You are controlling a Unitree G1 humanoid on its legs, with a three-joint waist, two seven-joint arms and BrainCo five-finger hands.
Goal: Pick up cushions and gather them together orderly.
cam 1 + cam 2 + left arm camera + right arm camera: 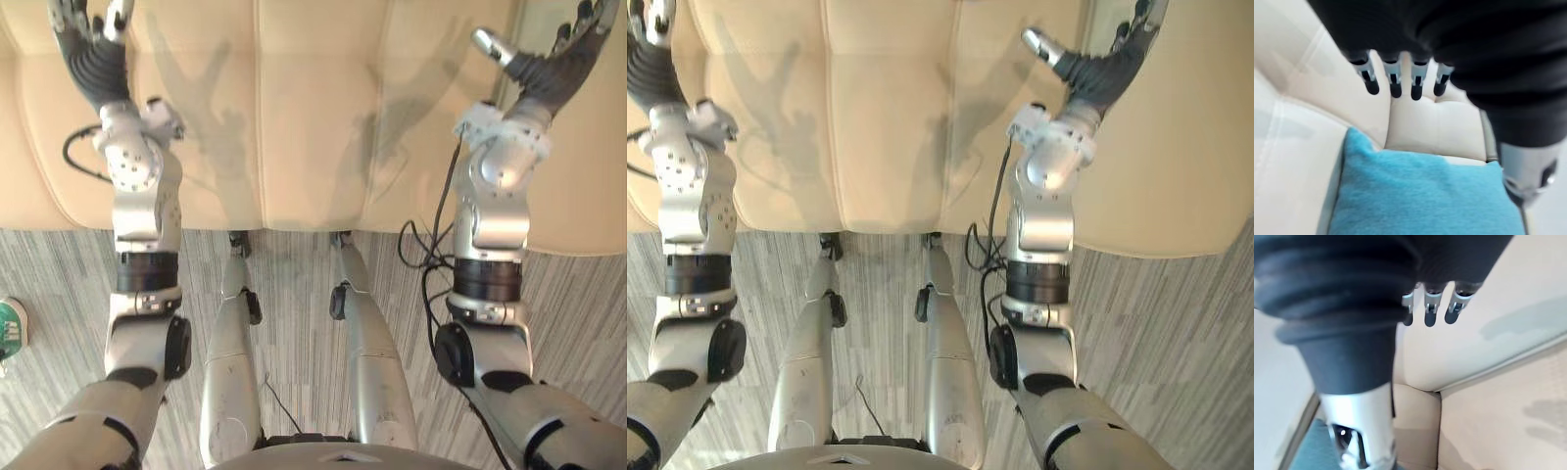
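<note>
The left hand (93, 54) hovers open at upper left; the right hand (554, 64), fingers spread, at upper right. A blue cushion (1420, 196) lies on the cream sofa (294, 98).

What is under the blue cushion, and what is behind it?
The blue cushion rests on the cream sofa, whose padded panels show behind it. The surface directly under it is covered, so nothing more can be told.

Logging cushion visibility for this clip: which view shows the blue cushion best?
The left wrist view: the blue cushion lies on the sofa past the straight fingers of the left hand. The eye views give sofa seat; the right wrist view a dim teal corner, unclear.
</note>
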